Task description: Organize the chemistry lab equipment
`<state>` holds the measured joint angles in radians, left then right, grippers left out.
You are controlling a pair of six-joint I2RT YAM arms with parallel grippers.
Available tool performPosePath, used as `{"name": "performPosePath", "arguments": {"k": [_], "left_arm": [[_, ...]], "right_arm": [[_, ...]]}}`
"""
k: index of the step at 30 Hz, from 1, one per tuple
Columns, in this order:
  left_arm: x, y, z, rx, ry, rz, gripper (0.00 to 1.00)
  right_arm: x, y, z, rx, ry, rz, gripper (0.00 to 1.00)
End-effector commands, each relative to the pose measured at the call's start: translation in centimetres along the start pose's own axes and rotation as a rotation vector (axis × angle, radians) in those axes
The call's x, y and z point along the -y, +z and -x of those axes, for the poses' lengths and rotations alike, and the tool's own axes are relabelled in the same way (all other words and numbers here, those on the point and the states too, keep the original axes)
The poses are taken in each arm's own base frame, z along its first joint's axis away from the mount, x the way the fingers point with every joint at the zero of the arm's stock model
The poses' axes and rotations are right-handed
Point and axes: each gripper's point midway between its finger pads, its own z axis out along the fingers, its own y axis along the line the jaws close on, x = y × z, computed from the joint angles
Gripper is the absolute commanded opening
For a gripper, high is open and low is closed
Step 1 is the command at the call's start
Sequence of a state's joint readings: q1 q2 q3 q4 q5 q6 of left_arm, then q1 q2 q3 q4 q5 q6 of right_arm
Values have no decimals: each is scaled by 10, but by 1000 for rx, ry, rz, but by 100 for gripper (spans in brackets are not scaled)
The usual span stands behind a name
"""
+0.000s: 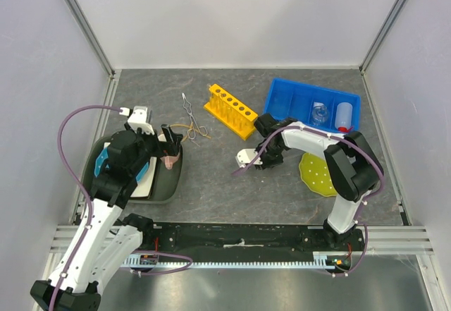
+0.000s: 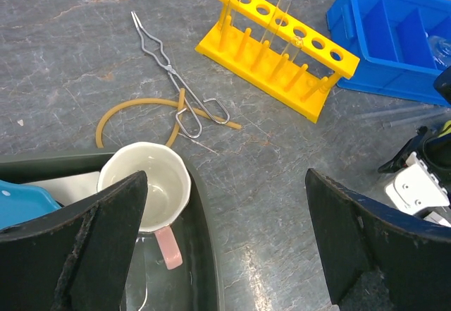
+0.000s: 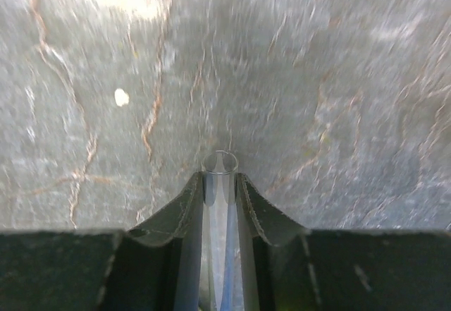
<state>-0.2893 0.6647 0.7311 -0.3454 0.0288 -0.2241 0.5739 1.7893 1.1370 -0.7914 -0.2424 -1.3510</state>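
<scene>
My right gripper (image 3: 220, 180) is shut on a thin clear rod (image 3: 220, 216), which lies between its fingers just above the grey table. From above, this gripper (image 1: 270, 157) sits mid-table. The yellow holed rack (image 1: 230, 110) stands behind it, and in the left wrist view (image 2: 278, 50) it holds three clear rods (image 2: 280, 11). The metal tongs (image 2: 169, 68) lie across the tan rubber loop (image 2: 134, 106). The clear flask (image 1: 319, 113) and the white squeeze bottle (image 1: 344, 116) lie in the blue bin (image 1: 289, 98). My left gripper (image 2: 225, 233) is open and empty.
A cream mug with a pink handle (image 2: 151, 184) sits in the dark tray (image 1: 165, 184) under my left gripper, beside a blue plate (image 2: 21, 202). A yellow-green dotted plate (image 1: 317, 173) lies at the right. Two more clear rods (image 2: 394, 113) lie on the table near the bin.
</scene>
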Motion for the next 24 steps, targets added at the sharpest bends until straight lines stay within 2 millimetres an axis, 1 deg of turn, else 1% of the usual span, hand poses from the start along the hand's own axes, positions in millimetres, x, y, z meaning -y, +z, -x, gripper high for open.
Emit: {"name": "performPosePath", "arguments": {"k": [1, 2, 6, 7, 8, 10, 11, 12, 13, 14, 19, 20, 21, 22, 23, 24], "left_arm": [[-2, -4, 8, 43, -4, 16, 98], [-2, -5, 9, 46, -2, 15, 98], [-1, -6, 10, 57, -2, 10, 98], [0, -6, 11, 59, -2, 4, 98], [1, -8, 13, 73, 0, -2, 99], [3, -9, 15, 86, -1, -13, 99], [4, -13, 19, 110, -3, -20, 99], [3, -14, 20, 122, -6, -17, 100], [4, -16, 22, 134, -11, -17, 100], [4, -20, 27, 162, -16, -19, 100], [7, -28, 32, 218, -24, -37, 100], [11, -29, 32, 222, -21, -61, 100], [14, -33, 36, 248, -18, -83, 100], [19, -35, 38, 258, -18, -106, 100], [26, -36, 33, 247, -20, -153, 100], [32, -41, 36, 267, -27, -184, 100]], "right_arm": [[12, -11, 50, 138, 12, -33, 23], [14, -15, 58, 157, 32, -40, 23], [8, -19, 93, 213, 23, -30, 22], [7, -23, 101, 228, 19, -33, 21], [12, -29, 110, 243, 16, -48, 21], [10, -36, 128, 285, 44, -39, 21], [16, -47, 138, 315, 46, -53, 21], [19, -53, 144, 335, 81, -55, 20], [24, -65, 155, 374, 83, -67, 20], [24, -70, 159, 389, 96, -61, 20], [21, -104, 190, 534, 153, -34, 20], [21, -110, 193, 558, 164, -32, 20], [21, -116, 196, 582, 181, -32, 20], [24, -125, 201, 615, 210, -38, 20], [27, -134, 202, 662, 237, -36, 20], [30, -144, 203, 696, 260, -47, 20]]}}
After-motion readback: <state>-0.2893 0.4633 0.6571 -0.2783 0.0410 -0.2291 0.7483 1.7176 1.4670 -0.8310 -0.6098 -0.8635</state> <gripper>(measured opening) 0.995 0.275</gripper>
